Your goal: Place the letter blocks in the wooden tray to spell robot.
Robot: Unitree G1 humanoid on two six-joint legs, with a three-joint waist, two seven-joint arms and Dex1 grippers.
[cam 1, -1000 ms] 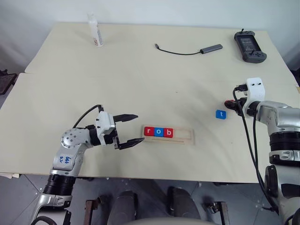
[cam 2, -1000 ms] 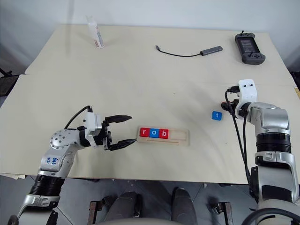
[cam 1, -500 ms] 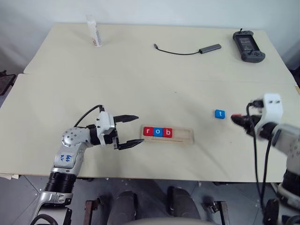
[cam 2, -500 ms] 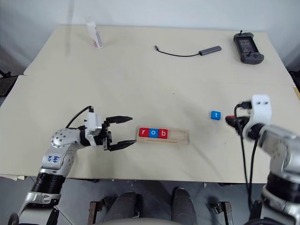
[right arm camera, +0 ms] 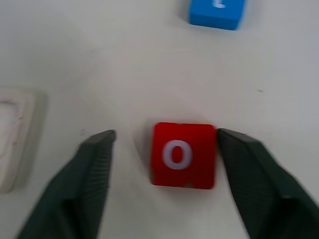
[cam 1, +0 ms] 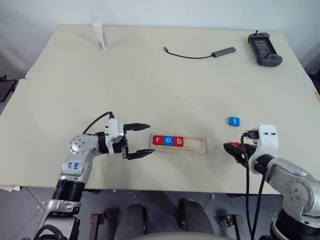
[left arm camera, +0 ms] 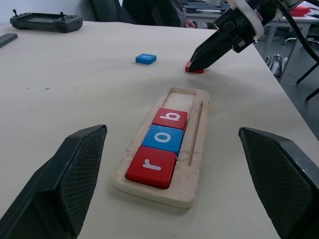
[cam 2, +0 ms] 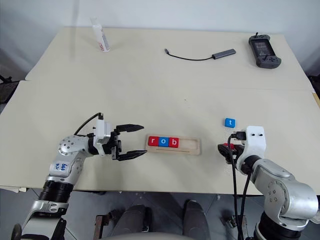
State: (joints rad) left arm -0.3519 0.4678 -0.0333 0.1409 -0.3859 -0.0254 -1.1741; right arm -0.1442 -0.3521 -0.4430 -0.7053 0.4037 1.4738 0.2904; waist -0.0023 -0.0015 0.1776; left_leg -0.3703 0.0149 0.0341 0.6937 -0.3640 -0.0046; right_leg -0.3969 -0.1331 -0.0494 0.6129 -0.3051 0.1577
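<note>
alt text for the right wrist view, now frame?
A red block with a white o lies flat on the pale table between the open black fingers of the right gripper, one finger touching its side, the other apart. Beyond it sits a blue block, and the end of the wooden tray shows at the edge.

The right gripper (right arm camera: 162,164), which a second earlier stood just beside the blue square block with a white letter t (cam 1: 234,121) at its 3 o'clock side, drew back toward the near table edge and swung inward, ending at about 5 o'clock from that block, off the right end of the long pale wooden tray (cam 1: 197,145). Its black fingers (right arm camera: 94,174) spread apart, and a red square block with a white letter o (right arm camera: 183,155) lay flat on the table between them, one finger close against its side.
</note>
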